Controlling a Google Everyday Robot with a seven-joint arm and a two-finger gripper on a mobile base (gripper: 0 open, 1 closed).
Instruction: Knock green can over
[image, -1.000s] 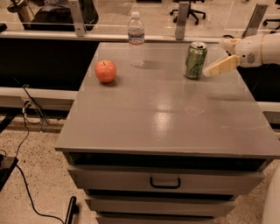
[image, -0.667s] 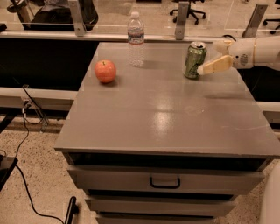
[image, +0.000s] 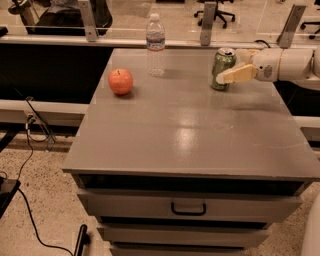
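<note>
Green can (image: 221, 70) stands near the worktop's far right corner, against the gripper (image: 232, 68); jaws spread wide, gripping nothing.

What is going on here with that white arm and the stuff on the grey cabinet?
A robot arm reaches in from the right, and its end effector is at the right side of the green can, seemingly touching it, near the far right of the cabinet top. The can is standing, not yet knocked over. A water bottle and an apple sit apart to the left.
</note>
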